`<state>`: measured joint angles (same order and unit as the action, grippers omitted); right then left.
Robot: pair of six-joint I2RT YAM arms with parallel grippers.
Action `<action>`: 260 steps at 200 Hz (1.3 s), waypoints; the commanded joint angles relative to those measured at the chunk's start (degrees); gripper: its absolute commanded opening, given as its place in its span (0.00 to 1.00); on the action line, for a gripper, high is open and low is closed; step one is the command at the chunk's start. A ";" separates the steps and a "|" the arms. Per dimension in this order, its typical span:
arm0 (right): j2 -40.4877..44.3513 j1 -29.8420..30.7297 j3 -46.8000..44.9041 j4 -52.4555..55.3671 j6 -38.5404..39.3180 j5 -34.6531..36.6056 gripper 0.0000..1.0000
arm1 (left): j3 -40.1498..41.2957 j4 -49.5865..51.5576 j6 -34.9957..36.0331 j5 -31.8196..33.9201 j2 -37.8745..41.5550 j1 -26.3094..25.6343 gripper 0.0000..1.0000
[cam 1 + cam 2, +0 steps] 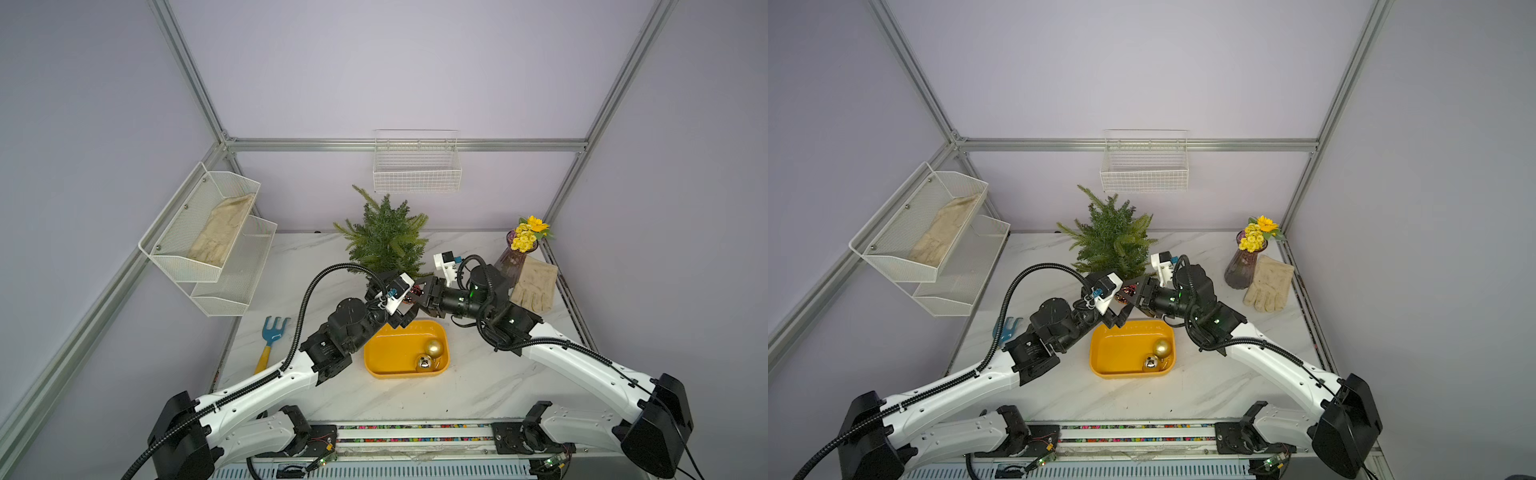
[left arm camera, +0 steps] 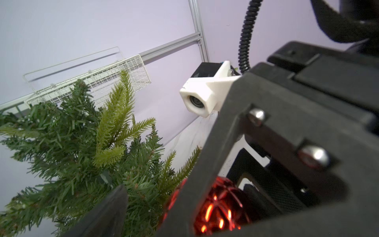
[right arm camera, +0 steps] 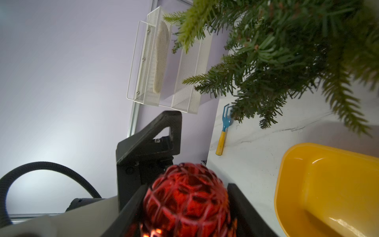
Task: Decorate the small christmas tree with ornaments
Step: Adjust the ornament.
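Hazards. Top view: red bauble (image 1: 412, 296) midair, just beside small christmas tree (image 1: 386, 237). Left wrist: left claw (image 2: 205, 221) spread close by; risk of clash with right claw (image 2: 217, 203). Right wrist: right claw pinching red bauble; risk of slip, roll off counter (image 3: 256, 164).

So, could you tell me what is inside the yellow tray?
A gold bauble and a mirrored bauble, close together; the left gripper hides a far corner of the yellow tray.
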<state>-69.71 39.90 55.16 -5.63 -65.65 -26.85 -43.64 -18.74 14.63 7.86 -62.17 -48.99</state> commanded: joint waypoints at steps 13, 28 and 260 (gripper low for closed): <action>2.15 -0.52 -0.59 -2.84 -1.87 -0.40 0.54 | 1.16 -3.08 0.20 -3.42 1.21 -0.48 0.75; 2.36 -0.52 -0.75 -2.89 -1.90 -0.39 0.54 | 1.43 -3.04 0.18 -4.61 1.53 -0.58 0.69; 4.84 -0.70 -1.17 -3.07 -1.72 -0.47 0.63 | 2.09 -3.35 1.08 -12.68 3.46 -0.80 0.55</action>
<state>-65.93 39.53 54.74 -6.42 -66.15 -28.05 -43.64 -20.10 14.63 -1.02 -60.29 -49.52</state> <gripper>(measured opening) 0.605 0.555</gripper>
